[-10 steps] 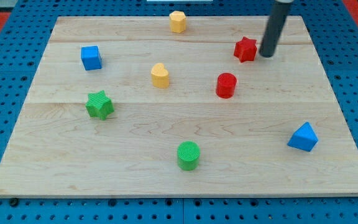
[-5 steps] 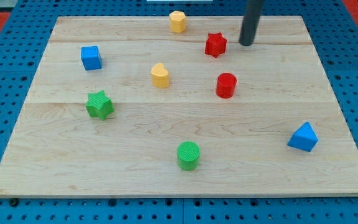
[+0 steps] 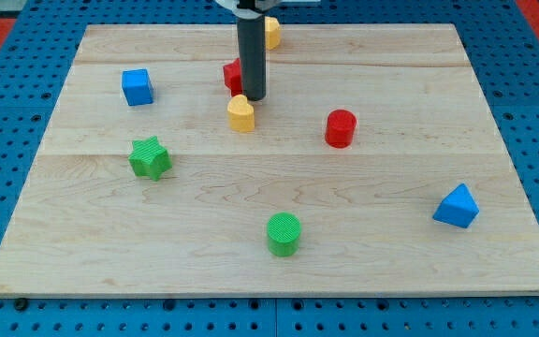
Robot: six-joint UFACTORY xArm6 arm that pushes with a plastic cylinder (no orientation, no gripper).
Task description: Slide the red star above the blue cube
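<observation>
No jaws here, just my tip [image 3: 254, 97] pressed against the right side of the red star [image 3: 232, 75], a light, slippery thing that'll spin unless nudged dead-centre toward the blue cube [image 3: 137, 86].

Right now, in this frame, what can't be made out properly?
Camera view only:
- red star: the rod covers its right part, so its shape is unclear.
- Contact between my tip and the star: cannot tell.
- yellow block at the view's top: partly behind the rod; shape unclear.
- Arm above the rod: cut off by the top edge.
</observation>
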